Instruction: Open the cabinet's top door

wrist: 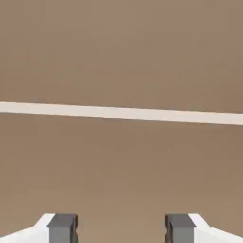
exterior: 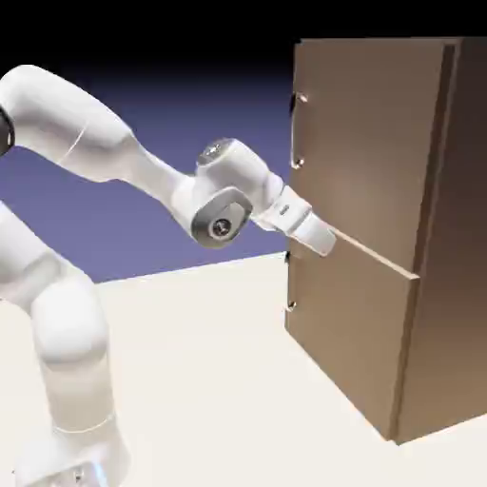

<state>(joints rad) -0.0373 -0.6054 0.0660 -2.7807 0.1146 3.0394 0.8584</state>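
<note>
The tall plain brown wooden cabinet (exterior: 433,238) stands upright on the table; its larger flat top door (exterior: 366,143) is shut, handle at its left edge.

My white hand (exterior: 319,238) reaches right from mid-frame to the tall brown wooden cabinet (exterior: 433,285), meeting its front just under the larger top door (exterior: 366,143).
</note>
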